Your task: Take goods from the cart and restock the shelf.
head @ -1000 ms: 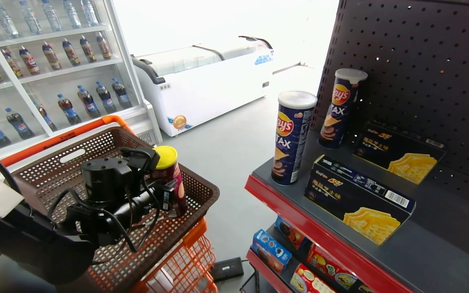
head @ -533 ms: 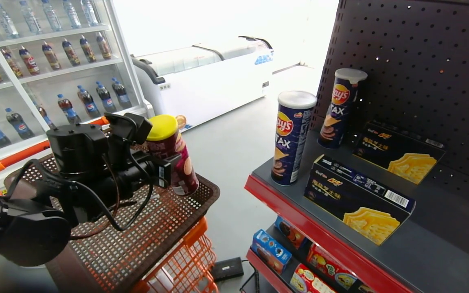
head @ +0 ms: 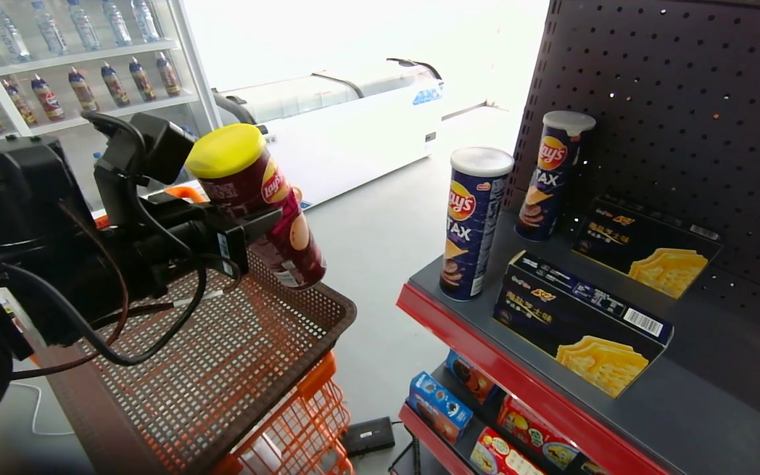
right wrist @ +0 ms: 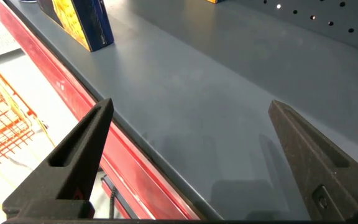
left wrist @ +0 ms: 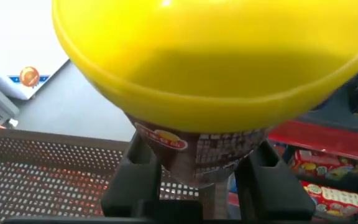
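Our left tool [head: 258, 237] is clenched on the can [head: 268, 198], gripping it around the middle of its body. That leaves the yellow lid free and keeps the weight close to the fingers. The can is in the air above the near corner of the basket [head: 235, 369]. It leans with its lid toward the arm and its base toward the shelf [head: 683, 402]. We judge the step in hand to be lifting it up out of the basket. In the left wrist view, two black fingers [left wrist: 132, 180] press on opposite sides of the can [left wrist: 197, 155], below the lid.

Our right tool [right wrist: 191, 162] hangs released over the front part of the shelf [right wrist: 229, 93]. Its dark wedge-shaped fingers are spread wide with nothing between them. We take it to be waiting near a bare stretch where goods could stand.

The can is a tall, stiff tube with a glossy maroon wrap and a smooth, rimmed plastic lid. We expect it to be firm under the grip but slippery. The basket is brown plastic pierced with small holes, and the cart under it is orange wire. The shelf is flat, matte grey metal with a red front edge. Two blue cans [head: 475, 221] with pale lids stand upright at its far end. Two flat dark boxes [head: 584, 323] sit tilted beside them, faces turned out so shoppers can read them. The back panel [head: 683, 99] is dark and dotted with holes.
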`<state>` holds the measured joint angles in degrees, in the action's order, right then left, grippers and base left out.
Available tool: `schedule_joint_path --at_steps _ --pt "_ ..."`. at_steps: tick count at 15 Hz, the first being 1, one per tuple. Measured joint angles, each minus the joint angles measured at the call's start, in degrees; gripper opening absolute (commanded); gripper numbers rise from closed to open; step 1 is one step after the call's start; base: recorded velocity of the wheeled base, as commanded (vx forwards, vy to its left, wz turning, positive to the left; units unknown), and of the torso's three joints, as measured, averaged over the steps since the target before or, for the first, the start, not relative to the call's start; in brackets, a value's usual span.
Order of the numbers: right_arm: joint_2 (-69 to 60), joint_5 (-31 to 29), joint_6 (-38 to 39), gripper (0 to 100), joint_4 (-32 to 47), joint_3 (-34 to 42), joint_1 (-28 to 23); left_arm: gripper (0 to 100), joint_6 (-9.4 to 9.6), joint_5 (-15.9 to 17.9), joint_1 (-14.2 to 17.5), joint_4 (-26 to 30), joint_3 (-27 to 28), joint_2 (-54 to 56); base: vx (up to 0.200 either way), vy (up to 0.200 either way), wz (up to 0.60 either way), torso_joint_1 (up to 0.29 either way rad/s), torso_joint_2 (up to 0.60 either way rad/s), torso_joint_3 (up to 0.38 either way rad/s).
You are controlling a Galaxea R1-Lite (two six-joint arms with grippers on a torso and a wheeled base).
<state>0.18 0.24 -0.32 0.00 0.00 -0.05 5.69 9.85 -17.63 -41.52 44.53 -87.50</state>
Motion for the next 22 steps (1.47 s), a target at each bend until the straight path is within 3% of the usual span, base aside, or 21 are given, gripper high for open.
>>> schedule_joint_path --at_steps 2,5,7,12,15,22 --pt "0.0 0.0 0.0 100 0.0 0.0 0.0 0 0.54 0.2 -1.22 2.41 0.0 2.5 0.0 0.0 0.0 0.0 0.0 0.0" --pt "0.0 0.02 -0.01 100 0.0 0.0 0.02 0 0.95 -0.02 -3.9 11.85 0.33 7.79 0.0 0.0 0.0 0.0 0.0 0.0" --pt "0.0 0.0 0.0 100 0.0 0.0 0.02 0 1.11 -0.28 -5.16 14.57 1.06 11.15 0.0 0.0 0.0 0.0 0.0 0.0" --pt "0.0 0.0 -0.01 100 0.0 0.0 0.0 0 1.61 -0.35 -7.97 30.96 3.54 19.79 0.0 0.0 0.0 0.0 0.0 0.0" --pt "0.0 -0.02 0.0 100 0.02 0.0 0.0 0 3.04 -0.44 -10.64 33.15 -0.44 24.92 0.0 0.0 0.0 0.0 0.0 0.0" --pt "0.0 0.0 0.0 100 0.0 0.0 0.02 0 3.69 -0.46 -14.09 34.35 -3.05 28.68 0.0 0.0 0.0 0.0 0.0 0.0"
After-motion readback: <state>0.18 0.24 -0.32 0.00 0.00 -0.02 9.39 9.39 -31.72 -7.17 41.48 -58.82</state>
